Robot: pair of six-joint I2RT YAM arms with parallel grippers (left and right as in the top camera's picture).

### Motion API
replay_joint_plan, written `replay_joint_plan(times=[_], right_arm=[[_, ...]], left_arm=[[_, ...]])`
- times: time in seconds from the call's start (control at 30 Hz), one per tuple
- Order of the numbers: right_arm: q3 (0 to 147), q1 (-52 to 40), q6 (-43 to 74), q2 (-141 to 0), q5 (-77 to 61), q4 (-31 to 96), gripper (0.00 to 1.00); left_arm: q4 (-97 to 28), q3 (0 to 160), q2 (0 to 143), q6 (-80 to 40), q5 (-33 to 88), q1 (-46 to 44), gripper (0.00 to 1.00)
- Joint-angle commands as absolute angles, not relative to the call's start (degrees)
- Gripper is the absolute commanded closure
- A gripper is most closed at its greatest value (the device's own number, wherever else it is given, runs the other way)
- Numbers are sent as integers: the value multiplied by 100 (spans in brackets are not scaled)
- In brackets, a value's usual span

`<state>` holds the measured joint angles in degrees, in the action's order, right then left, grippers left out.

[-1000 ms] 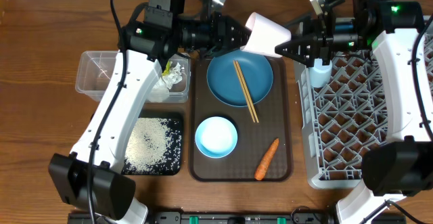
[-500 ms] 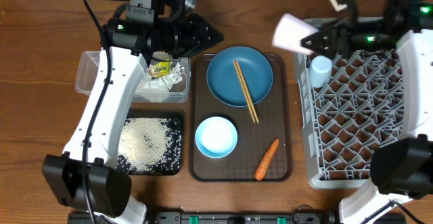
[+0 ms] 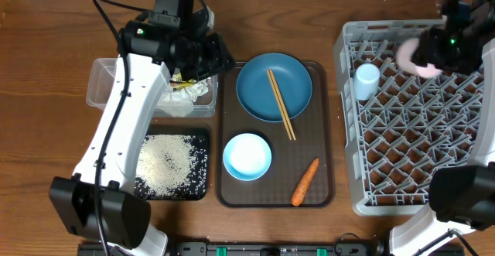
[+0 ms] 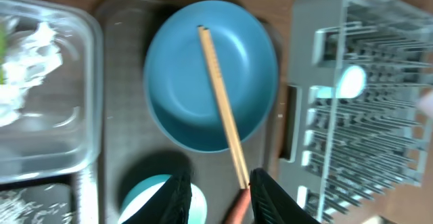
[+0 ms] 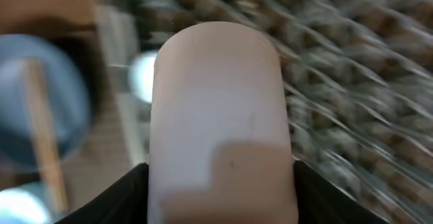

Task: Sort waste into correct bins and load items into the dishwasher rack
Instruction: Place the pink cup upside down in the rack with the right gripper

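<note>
Before me, the wooden table (image 3: 46, 24) bears four things: on my left the clear tub (image 3: 108, 86), the black tray (image 3: 199, 182) just nearer me, the brown serving tray (image 3: 321, 144) mid-table, and the grey rack (image 3: 346, 132) on my right.

Grey plastic rack (image 3: 402, 163) (matt lattice), clear glossy plastic tub (image 3: 108, 82), wooden chopsticks (image 3: 281, 105), smooth blue plate (image 3: 255, 93)

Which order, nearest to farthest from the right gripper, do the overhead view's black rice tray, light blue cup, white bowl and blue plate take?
From the right gripper, which holds the pink cup:
1. light blue cup, in the rack.
2. blue plate, far end of the brown tray.
3. white bowl, same tray, near end.
4. black rice tray, on the left.
</note>
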<state>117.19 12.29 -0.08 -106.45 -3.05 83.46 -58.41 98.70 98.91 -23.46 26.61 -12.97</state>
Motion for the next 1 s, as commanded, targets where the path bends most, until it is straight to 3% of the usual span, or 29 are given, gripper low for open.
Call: replay_joint_plan(times=[0.0,0.33,0.97], right_arm=[[11732,1208,336,-10567,812,8307,71],[11085,1203,336,-10591,738,7776,72],[9443,1192,336,-10606,231,6171,70]], left_arm=[[-5935,9859,9872,-2206,2067,-1437,67],[-5955,9859,9872,-2209,1444,-1839,67],[-5955,9859,9872,-2206,1424,-1846,67]])
